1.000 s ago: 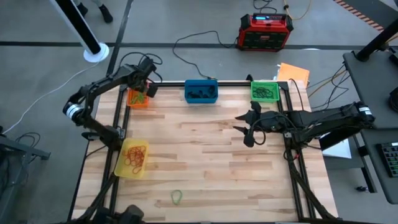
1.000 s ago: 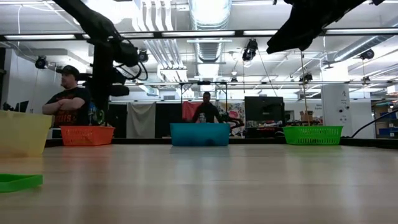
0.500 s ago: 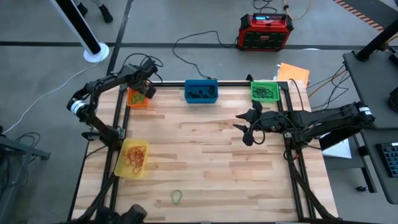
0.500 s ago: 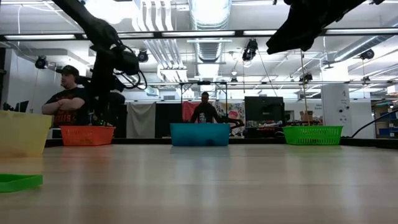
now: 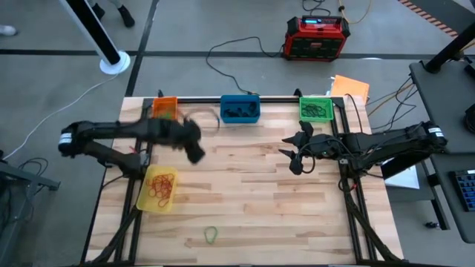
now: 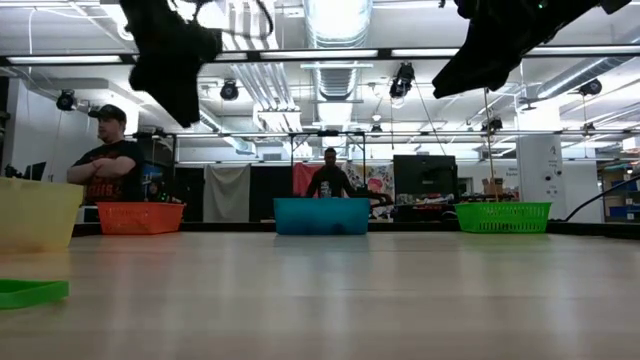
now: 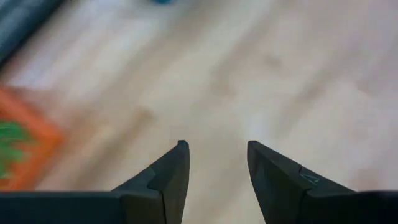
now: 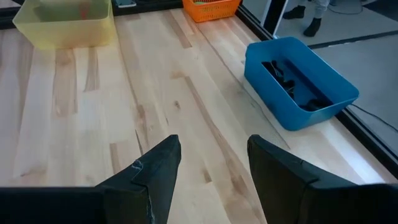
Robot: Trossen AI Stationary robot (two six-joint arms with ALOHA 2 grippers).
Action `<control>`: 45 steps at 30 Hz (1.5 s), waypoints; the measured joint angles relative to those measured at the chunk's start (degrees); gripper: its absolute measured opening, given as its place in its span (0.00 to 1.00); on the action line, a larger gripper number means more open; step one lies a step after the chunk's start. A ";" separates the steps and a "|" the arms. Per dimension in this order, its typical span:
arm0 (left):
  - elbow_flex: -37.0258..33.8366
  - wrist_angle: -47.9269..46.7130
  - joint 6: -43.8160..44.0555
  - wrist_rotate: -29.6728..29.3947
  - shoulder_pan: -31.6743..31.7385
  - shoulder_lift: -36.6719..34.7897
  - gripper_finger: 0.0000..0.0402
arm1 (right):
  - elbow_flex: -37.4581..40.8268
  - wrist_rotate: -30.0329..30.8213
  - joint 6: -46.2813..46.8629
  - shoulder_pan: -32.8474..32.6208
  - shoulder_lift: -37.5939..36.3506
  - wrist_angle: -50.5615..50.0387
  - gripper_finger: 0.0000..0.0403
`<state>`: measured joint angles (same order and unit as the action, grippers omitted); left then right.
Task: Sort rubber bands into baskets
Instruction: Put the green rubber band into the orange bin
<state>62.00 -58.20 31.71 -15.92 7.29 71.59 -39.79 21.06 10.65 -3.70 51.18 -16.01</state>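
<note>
Baskets stand at the table's edges: translucent yellow plastic bin (image 5: 158, 188) with red-brown bands, orange bin (image 5: 165, 110), blue bin (image 5: 240, 108), green bin (image 5: 315, 108). Left gripper (image 5: 191, 146) hangs over bare wood, jaws apart and empty. One thin green rubber loop (image 5: 211, 235) lies at the near edge. Right gripper (image 5: 295, 152) waits, jaws apart. Risk: pinching flat, floppy band may fail, fingers scraping wood.

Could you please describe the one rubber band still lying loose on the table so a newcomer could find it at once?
Start at the wooden table and go to its near edge, away from the row of baskets. There, past the yellow basket, lies a single green rubber band. It is the only band on bare wood; all others sit inside baskets.
</note>
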 joint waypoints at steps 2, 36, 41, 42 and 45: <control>0.00 0.25 5.15 0.01 -7.65 -0.03 0.36 | -0.02 -0.02 -0.02 0.00 0.02 0.02 0.45; 11.11 18.53 21.04 10.87 -45.06 36.88 0.36 | 0.07 -3.32 -0.17 0.00 0.02 -0.04 0.45; 11.46 16.50 26.48 12.61 -45.47 39.11 0.33 | 0.09 -3.32 -0.15 -0.02 0.02 -0.04 0.45; 11.45 16.43 26.93 12.77 -45.56 39.55 0.33 | 0.09 -3.32 -0.15 0.00 0.02 -0.04 0.45; 11.45 16.57 27.40 13.16 -45.75 40.37 0.31 | 0.11 -3.32 -0.15 -0.02 0.02 -0.04 0.45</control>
<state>73.45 -41.63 59.11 -2.76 -38.46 111.95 -39.68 17.74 10.50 -3.73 51.20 -16.05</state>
